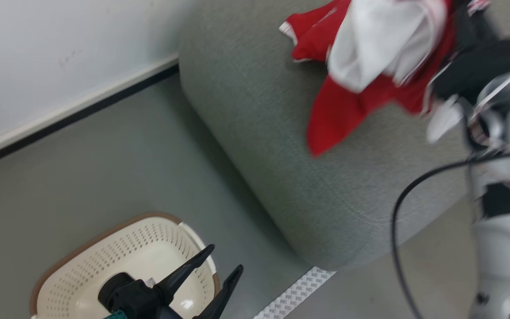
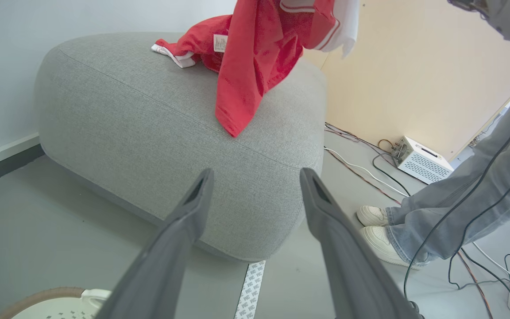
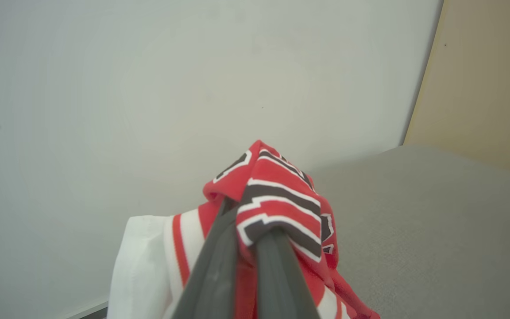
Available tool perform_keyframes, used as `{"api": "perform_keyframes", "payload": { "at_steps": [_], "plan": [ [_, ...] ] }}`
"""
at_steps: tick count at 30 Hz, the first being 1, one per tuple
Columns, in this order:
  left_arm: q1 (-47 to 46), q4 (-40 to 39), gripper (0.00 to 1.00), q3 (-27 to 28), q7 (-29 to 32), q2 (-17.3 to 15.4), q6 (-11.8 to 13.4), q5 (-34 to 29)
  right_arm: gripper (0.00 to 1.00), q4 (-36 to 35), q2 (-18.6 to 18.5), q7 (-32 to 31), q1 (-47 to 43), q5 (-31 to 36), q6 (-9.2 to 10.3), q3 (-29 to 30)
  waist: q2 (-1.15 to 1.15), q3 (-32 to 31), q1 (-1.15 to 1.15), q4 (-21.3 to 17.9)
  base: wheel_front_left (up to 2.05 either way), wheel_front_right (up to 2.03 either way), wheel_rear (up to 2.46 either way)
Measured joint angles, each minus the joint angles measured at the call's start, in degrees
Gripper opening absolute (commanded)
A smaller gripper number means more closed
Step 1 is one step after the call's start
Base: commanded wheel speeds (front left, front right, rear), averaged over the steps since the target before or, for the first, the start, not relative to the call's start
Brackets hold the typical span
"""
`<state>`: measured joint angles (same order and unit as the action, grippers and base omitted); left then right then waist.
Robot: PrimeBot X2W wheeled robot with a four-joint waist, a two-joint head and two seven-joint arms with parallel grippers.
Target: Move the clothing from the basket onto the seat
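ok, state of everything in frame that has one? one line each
basket: upright on the floor, no clothing in the part that shows
seat: one red garment on it
red garment: crumpled, lying on the seat
jersey: bunched, hanging from the right gripper over the seat
left gripper: open, empty, above the basket
right gripper: shut on the jersey
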<state>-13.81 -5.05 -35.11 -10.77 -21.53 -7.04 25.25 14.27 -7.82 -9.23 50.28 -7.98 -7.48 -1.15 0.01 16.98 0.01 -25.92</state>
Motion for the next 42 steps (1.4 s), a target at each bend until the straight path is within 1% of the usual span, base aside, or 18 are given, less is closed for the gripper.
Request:
{"api": "perform_keyframes", "payload": {
  "at_steps": [4, 6, 8, 10, 13, 16, 19, 22, 24, 25, 26, 29, 30, 33, 37, 39, 42],
  "plan": [
    [-2.2, -3.9, 1.00, -1.4, 0.7, -1.6, -0.3, -0.5, 0.00, 2.2, -4.4, -3.8, 9.9, -1.6, -0.04, 4.3, 0.00, 3.6, 0.00, 3.1, 0.00, 0.00, 0.00],
    [-3.0, -5.7, 1.00, -2.1, 0.7, -2.4, -0.3, -0.5, 0.00, 3.4, -6.5, -5.0, 13.8, -1.5, -0.03, 8.0, 0.00, 5.5, 0.00, 4.8, 0.00, 0.00, 0.00],
    [-3.2, -7.2, 1.00, -2.7, 0.5, -3.1, -0.3, -0.5, 0.00, 4.5, -7.7, -5.8, 16.3, -0.3, 0.00, 11.4, 0.00, 7.3, 0.00, 6.6, 0.00, 0.00, 0.00],
    [-3.5, -8.8, 1.00, -3.4, 0.1, -3.8, -0.4, -0.4, 0.00, 5.4, -8.1, -6.4, 17.9, 0.7, 0.00, 14.9, 0.01, 8.9, 0.00, 8.7, 0.00, 0.00, 0.00],
    [-4.0, -11.2, 1.00, -3.6, -0.5, -5.0, -0.4, -0.4, 0.00, 4.7, -9.6, -6.8, 21.7, 3.3, 0.00, 20.1, 0.00, 11.5, 0.00, 11.7, 0.00, 0.00, 0.00],
    [-3.7, -13.2, 1.00, -3.1, -1.4, -5.5, -0.3, -0.3, 0.00, 3.4, -10.6, -6.9, 24.3, 6.6, 0.00, 22.4, 0.00, 14.4, -0.01, 14.1, 0.00, 0.00, 0.00],
    [-2.6, -14.7, 1.00, -3.4, -1.9, -6.9, -0.2, -0.7, 0.00, 3.4, -10.1, -7.4, 23.3, 8.2, 0.00, 24.4, 0.01, 17.1, 0.00, 16.4, 0.00, 0.00, 0.00],
    [-2.2, -16.9, 1.00, -2.6, -1.9, -8.3, 0.4, -1.2, 0.00, 2.2, -8.4, -6.4, 20.2, 9.0, -0.02, 29.0, 0.00, 19.5, 0.00, 18.2, 0.00, 0.00, 0.00],
    [-2.1, -18.4, 1.00, -1.3, -2.0, -9.3, 1.1, -1.3, 0.00, 1.1, -6.4, -6.3, 17.1, 9.4, 0.00, 30.8, 0.00, 21.2, -0.01, 19.0, 0.00, 0.00, 0.00],
    [-2.1, -19.1, 1.00, -0.7, -2.1, -9.7, 1.2, -1.3, 0.00, 0.5, -4.7, -5.8, 15.5, 9.6, 0.00, 31.4, 0.00, 22.1, 0.00, 19.3, 0.00, 0.00, 0.00],
    [-2.1, -19.1, 1.00, -0.7, -2.1, -9.7, 1.2, -1.3, 0.00, 0.5, -4.7, -5.8, 15.5, 9.6, 0.00, 31.4, 0.00, 22.1, 0.00, 19.3, 0.00, 0.00, 0.00],
    [-2.0, -19.7, 1.00, 0.3, -2.1, -10.7, 1.7, -1.3, 0.00, -0.9, -0.3, -4.2, 11.8, 10.5, 0.00, 32.1, 0.00, 24.4, 0.00, 19.7, 0.00, 0.00, 0.00],
    [-2.0, -19.9, 1.00, 0.6, -2.1, -10.8, 1.9, -1.3, 1.00, -1.5, 0.6, -3.7, 11.2, 10.9, -0.02, 32.3, 0.01, 25.0, 0.00, 19.8, 0.00, 0.00, 0.00],
    [-2.6, -20.4, 1.00, 1.0, -1.9, -10.9, 2.1, -1.3, 1.00, -1.6, 2.1, -3.6, 9.6, 12.8, -0.02, 33.0, 0.00, 25.8, 0.00, 19.6, 0.00, 0.00, 0.00],
    [-3.0, -20.0, 1.00, 1.0, -1.6, -10.8, 2.1, -1.3, 1.00, -0.9, 2.9, -2.2, 8.7, 14.0, -0.02, 33.8, 0.00, 24.8, 0.00, 19.4, 0.00, 0.00, 0.00],
    [-3.1, -19.3, 1.00, 0.8, -1.6, -10.6, 2.2, -1.2, 1.00, -0.1, 2.4, -1.8, 8.0, 15.6, -0.02, 32.7, 0.00, 23.7, -0.01, 19.4, 0.00, 0.00, 0.00],
    [-3.1, -17.5, 1.00, 0.2, -1.7, -9.5, 2.4, -1.0, 1.00, 2.2, 0.5, -1.8, 5.8, 17.2, -0.02, 30.2, 0.00, 21.6, -0.02, 19.5, 0.00, 0.00, 0.00]
  ]
}}
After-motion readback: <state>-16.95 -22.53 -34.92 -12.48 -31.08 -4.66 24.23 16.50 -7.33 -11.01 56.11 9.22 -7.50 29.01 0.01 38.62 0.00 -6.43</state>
